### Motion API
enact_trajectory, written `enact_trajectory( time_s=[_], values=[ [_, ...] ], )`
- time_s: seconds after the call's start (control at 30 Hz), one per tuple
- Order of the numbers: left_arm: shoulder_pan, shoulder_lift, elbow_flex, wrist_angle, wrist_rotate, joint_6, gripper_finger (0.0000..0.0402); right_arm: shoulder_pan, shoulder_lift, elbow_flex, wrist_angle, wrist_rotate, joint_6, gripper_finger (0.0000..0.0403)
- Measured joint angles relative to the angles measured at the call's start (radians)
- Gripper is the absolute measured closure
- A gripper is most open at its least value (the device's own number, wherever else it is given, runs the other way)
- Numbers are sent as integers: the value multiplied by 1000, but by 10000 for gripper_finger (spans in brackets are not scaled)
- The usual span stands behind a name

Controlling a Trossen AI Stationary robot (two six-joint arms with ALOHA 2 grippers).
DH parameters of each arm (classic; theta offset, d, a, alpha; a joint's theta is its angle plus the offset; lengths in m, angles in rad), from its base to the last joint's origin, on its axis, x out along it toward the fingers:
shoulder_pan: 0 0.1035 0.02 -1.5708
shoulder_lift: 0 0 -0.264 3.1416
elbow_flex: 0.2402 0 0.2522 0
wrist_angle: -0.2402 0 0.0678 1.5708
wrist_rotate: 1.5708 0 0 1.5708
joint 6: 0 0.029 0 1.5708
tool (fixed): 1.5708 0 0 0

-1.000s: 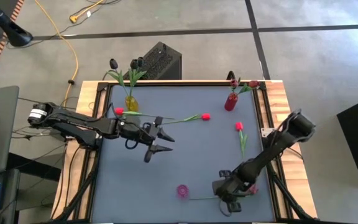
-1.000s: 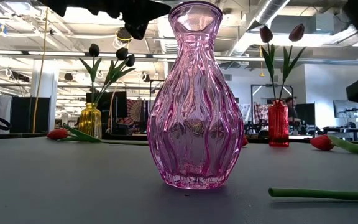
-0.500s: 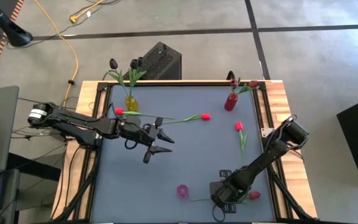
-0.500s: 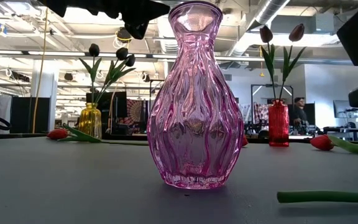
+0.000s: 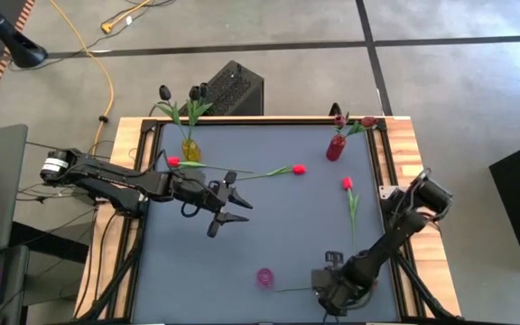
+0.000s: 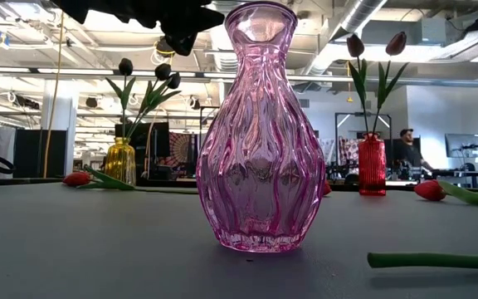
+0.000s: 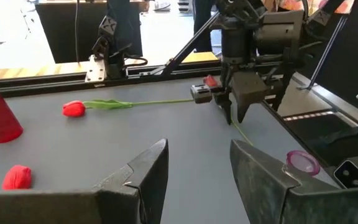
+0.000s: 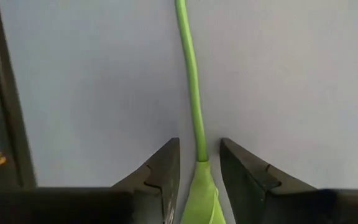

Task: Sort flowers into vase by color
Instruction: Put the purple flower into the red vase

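Right gripper [image 5: 332,293] is sitting low at the bottom centre-right of the high view, its two dark fingers [image 8: 160,180] standing a little apart with the thin green stem of a red artificial tulip [image 8: 193,93] running between them; the stem widens into a leaf right at the fingertips. Whether the fingers are actually pressing on it cannot be told. In the high view that stem is lying flat on the grey table top [image 5: 269,226], stretching leftward from the gripper toward the small pink ribbed glass vase [image 5: 264,276], which is standing just beside its end.

Its arm is reaching from the table's right edge, folding down and to the lower left, the wrist bending steeply toward the surface.

Left gripper [image 5: 228,206] is hovering left of centre over the table, fingers [image 7: 142,180] partly open and holding nothing, its arm stretching in from the left edge.

Other tulips are lying loose: one with a red head [image 5: 299,169] at upper centre, another [image 5: 347,183] at right of centre. A yellow glass vase [image 5: 190,149] with near-black tulips is standing at upper left, a red vase [image 5: 335,148] with dark red tulips at upper right.
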Motion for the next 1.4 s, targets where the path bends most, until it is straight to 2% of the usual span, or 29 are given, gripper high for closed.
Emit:
enact_trajectory(
  time_s=[0.2, 0.5, 0.63, 1.07, 1.2, 1.3, 1.4],
  values=[
    [0, 0, 0, -8, 0, 3, 241, 23, 18, 0, 10, 53, -1, 296],
    [0, 0, 0, -15, 0, 3, 241, 34, 74, 36, 12, 39, -9, 355],
    [0, 0, 0, -14, 0, 3, 241, 16, 67, 100, -97, 24, -51, 388],
    [0, 0, 0, -14, 0, -28, 241, -47, -38, 258, -578, 63, -157, 386],
    [0, 0, 0, -14, 0, -55, 241, -43, -80, 262, -667, 168, -139, 386],
    [0, 0, 0, -12, -8, -140, 241, -39, -112, 264, -708, 315, -163, 386],
    [7, 0, 0, -11, -43, -277, 241, -46, -124, 264, -716, 471, -265, 386]
  ],
)
